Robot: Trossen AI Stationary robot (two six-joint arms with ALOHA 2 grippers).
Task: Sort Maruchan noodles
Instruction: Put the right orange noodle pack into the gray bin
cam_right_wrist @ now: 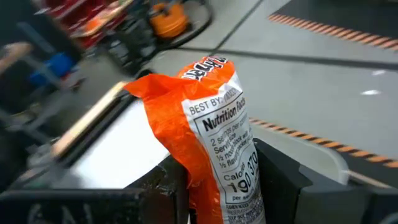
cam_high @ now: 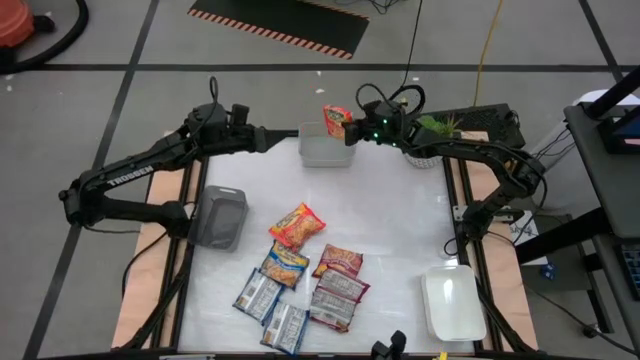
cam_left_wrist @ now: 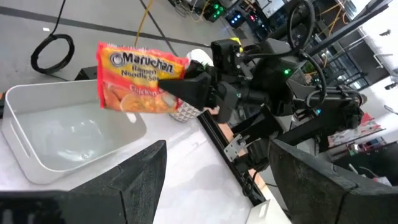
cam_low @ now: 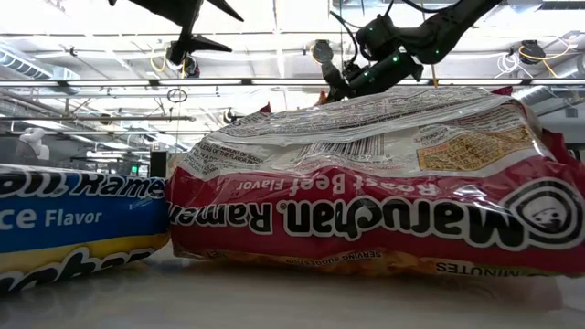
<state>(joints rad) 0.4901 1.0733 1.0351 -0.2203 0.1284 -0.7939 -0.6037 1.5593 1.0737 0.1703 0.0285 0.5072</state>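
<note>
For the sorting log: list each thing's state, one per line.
Right gripper: shut on orange packet, above clear tray.
Left gripper: open, empty, beside that tray.
Clear tray: empty.
Grey tray: empty.
White tray: empty.
Other packets: lying on table.

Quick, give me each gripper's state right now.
Left gripper: open, empty, beside the far tray.
Right gripper: shut on an orange noodle packet, held above that tray.
</note>
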